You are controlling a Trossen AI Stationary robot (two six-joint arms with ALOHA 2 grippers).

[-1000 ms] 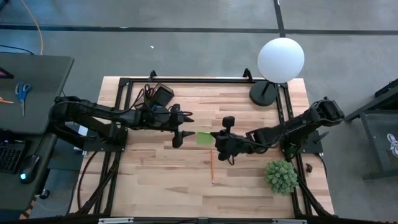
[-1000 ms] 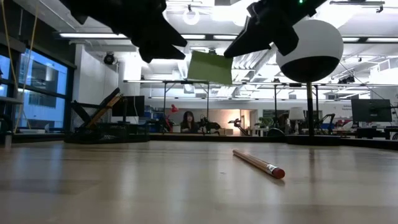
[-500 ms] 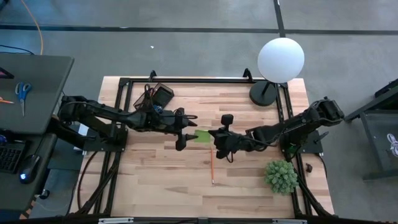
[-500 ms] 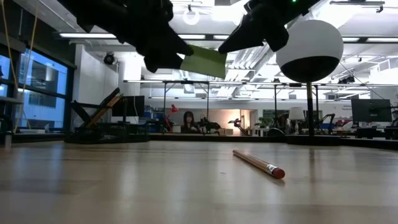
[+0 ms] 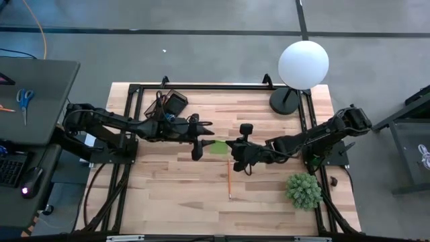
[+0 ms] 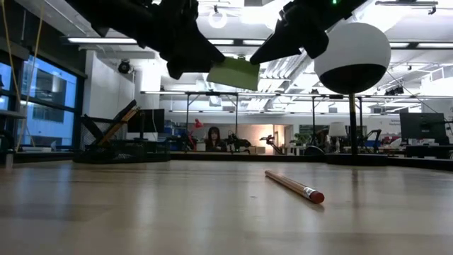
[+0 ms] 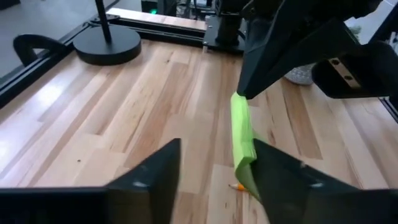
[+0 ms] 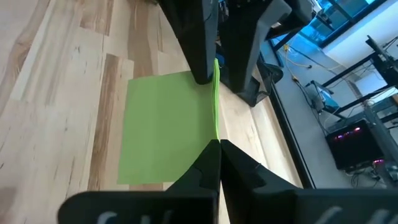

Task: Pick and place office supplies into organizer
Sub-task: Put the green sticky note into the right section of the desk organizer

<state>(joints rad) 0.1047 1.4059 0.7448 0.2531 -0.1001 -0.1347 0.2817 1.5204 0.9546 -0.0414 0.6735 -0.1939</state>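
Sticky-note pad (image 5: 219,147), lime-green, hangs in the air at the centre of the high view, above the wooden table (image 5: 168,195). Right gripper (image 5: 235,150) pinches its right edge, fingers clenched tight on it. Left gripper (image 5: 203,140) reaches in from the left, its fingers (image 7: 283,174) straddling the pad's other edge, one touching it; whether they grasp it, I cannot tell. Just below lies an orange pencil (image 5: 229,179) on the table.

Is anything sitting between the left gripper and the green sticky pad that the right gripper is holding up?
Nothing visible. The left gripper already has a finger on each side of the sticky-note pad, which the right gripper pinches above the table. The pencil lies below, out of the way.
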